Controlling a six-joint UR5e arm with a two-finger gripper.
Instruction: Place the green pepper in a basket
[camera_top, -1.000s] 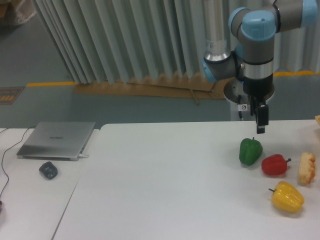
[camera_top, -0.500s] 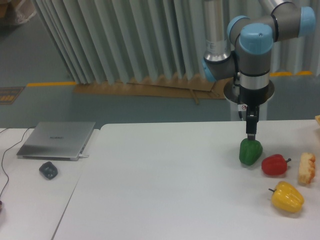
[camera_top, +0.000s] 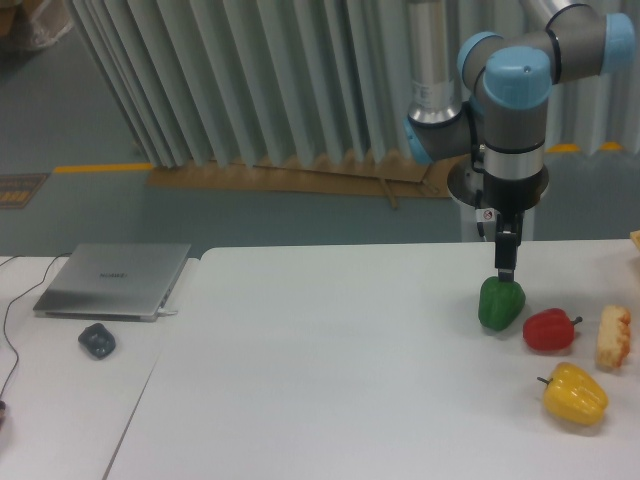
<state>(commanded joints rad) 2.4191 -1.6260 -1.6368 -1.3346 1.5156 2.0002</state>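
- The gripper hangs straight down right over the green pepper, its tip still well above the pepper's crown; from where I stand I can't tell whether the fingers are spread or pressed together, since they show edge-on as one dark bar
- The green pepper sits on the white table directly beneath the tool, apparently not lifted
- Just down and to the right of the gripper lies the red pepper, close beside the green one; the yellow pepper is further below
- To my eye this is the reach-and-grasp step: the fingers ought to straddle the pepper's shoulders rather than the stem, and come down squarely so the glossy skin doesn't squirt sideways into the red one
- No basket is visible, so the carry direction is unclear to me
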